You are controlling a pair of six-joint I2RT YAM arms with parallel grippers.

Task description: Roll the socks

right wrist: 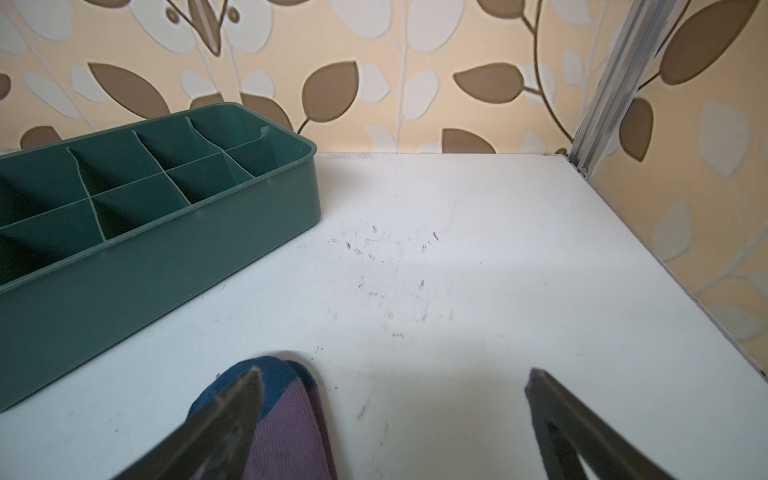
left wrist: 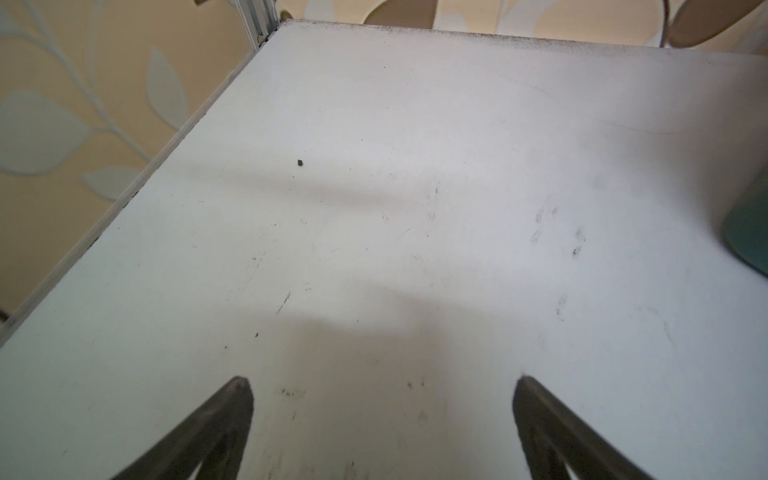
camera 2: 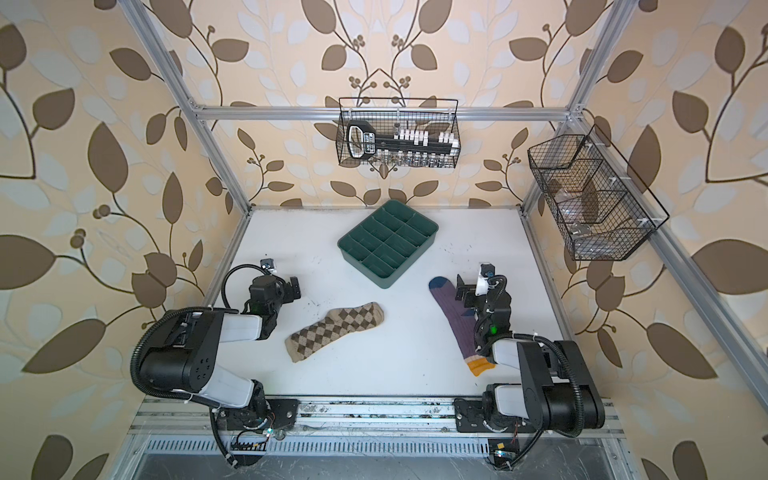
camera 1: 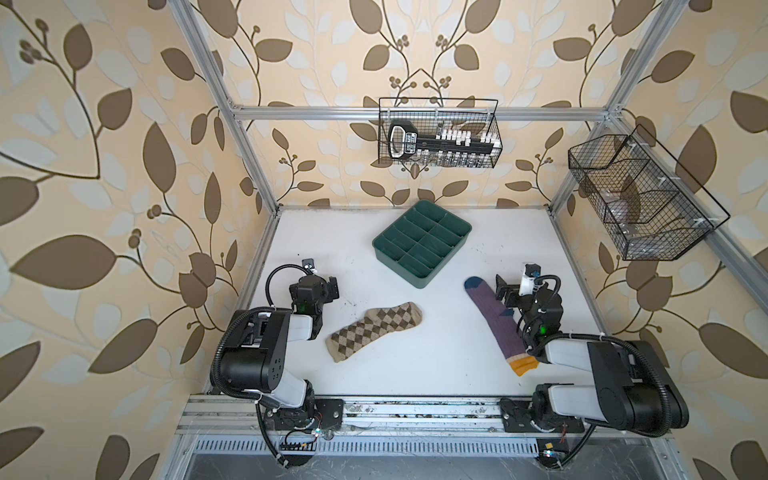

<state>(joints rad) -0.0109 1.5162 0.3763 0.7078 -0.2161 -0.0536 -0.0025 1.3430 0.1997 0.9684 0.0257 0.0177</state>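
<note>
Left fingers (left wrist: 224,424) spread wide, empty, above the table (left wrist: 415,145). Right fingers (right wrist: 559,415) wide too, gripping nothing, one tip over the purple sock (camera 1: 498,332) toe. Argyle sock (camera 1: 374,331) lies flat, unrolled, mid-table, near the green tray (camera 1: 395,266).

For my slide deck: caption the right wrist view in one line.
Open right gripper poised by the blue toe of the purple sock, green divided tray nearby on the white table.

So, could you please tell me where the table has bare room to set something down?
Widest: the middle of the table, between tan sock, purple sock and green tray. Also both far corners beside the tray. Crowded: the right claw hangs over the purple sock's toe end.
</note>
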